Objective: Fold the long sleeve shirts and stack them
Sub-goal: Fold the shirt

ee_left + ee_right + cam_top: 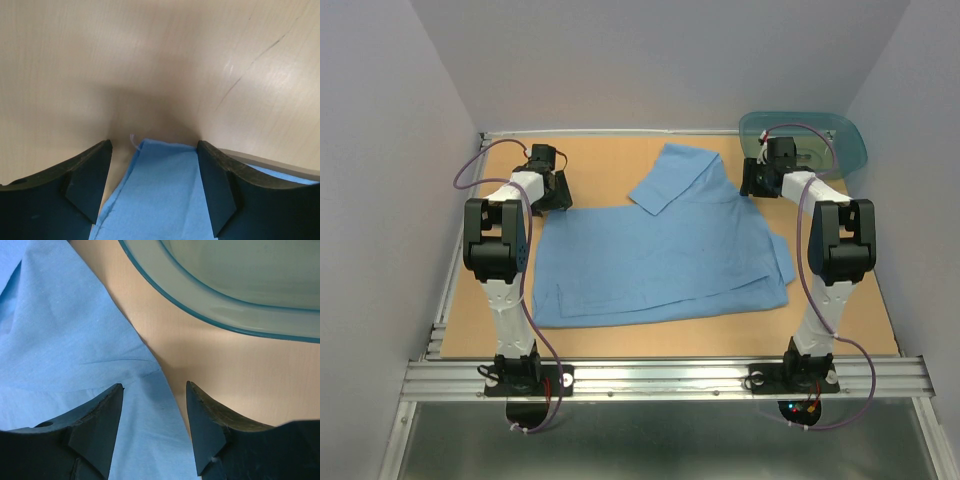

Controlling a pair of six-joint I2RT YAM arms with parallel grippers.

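shirts: one light blue shirt (660, 255) seen, perhaps more layered beneath, spread flat mid-table (610, 165), sleeve folded across its far side | tubs: one teal tub (850, 150), far right corner | left gripper (155, 167): fingers apart, shirt corner between them | right gripper (154, 405): fingers apart over shirt's edge, near tub

Inside a robotics lab's test cell: boxed in on three sides by plain pale panels (660, 60), floored with a bare wooden bench (600, 170), fronted by a slotted aluminium rail (660, 375), with a left arm (498, 245) and a right arm (838, 245) bolted there and purple cables (800, 240) looping off them.
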